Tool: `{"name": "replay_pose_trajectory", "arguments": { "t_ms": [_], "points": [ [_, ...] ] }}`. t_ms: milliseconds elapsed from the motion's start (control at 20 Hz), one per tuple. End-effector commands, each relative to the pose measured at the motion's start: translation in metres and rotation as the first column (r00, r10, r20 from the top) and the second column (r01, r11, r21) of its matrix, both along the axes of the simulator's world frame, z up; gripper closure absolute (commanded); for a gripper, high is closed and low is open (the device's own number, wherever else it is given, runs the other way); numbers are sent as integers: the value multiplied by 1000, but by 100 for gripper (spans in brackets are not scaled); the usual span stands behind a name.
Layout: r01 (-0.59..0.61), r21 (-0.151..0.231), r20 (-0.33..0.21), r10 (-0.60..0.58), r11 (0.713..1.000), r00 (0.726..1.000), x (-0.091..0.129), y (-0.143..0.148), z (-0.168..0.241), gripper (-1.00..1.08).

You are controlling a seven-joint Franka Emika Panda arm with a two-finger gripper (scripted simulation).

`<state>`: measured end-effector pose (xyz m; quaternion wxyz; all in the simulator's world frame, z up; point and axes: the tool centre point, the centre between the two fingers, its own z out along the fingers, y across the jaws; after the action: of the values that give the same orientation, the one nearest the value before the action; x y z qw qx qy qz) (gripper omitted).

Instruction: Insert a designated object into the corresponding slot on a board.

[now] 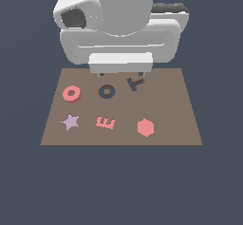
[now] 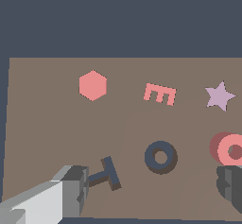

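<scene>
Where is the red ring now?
The red ring lies on the board near the exterior view's left edge, beside the ring-shaped slot, above the star.

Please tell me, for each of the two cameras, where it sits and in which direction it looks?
Exterior view: off the arm, looks down on the board with the arm's white body behind it; pincer open, empty.
Wrist view: on the wrist, looks down past two fingers.
Both show the red ring, the O slot, the T recess.

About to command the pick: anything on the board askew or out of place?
Only the red ring: it lies loose on the board, beside its O slot. The E and T recess sit rotated.
</scene>
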<state>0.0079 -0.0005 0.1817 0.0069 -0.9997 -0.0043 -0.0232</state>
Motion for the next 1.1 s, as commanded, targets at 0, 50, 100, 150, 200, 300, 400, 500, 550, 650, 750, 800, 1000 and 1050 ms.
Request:
{"name": "replay_pose_trajectory", "arguments": {
  "t_ms": [0, 50, 100, 150, 200, 300, 400, 500, 550, 650, 750, 800, 1000, 1050],
  "points": [
    [0, 0, 0, 0, 1000, 1000, 0, 0, 0, -92],
    [1, 0, 0, -1, 1000, 1000, 0, 0, 0, -92],
    [5, 0, 0, -5, 1000, 1000, 0, -2, -1, -92],
    [11, 0, -1, -11, 1000, 1000, 0, -4, -3, -92],
    [20, 0, -2, -20, 1000, 1000, 1, -6, -5, -92],
    [45, -1, -4, -45, 999, 999, 2, -15, -11, -92],
    [81, -2, -7, -81, 997, 997, 3, -26, -20, -92],
    [128, -3, -11, -128, 992, 992, 3, -42, -31, -92],
    [156, -4, -13, -156, 988, 988, 3, -51, -38, -92],
    [220, -5, -19, -220, 975, 975, 1, -72, -53, -92],
    [293, -8, -25, -293, 956, 956, -2, -96, -72, -92],
    [327, -9, -28, -327, 945, 944, -4, -108, -80, -92],
    [436, -13, -37, -436, 900, 899, -15, -144, -108, -92],
    [457, -13, -39, -457, 890, 889, -18, -151, -113, -92]
  ]
}}
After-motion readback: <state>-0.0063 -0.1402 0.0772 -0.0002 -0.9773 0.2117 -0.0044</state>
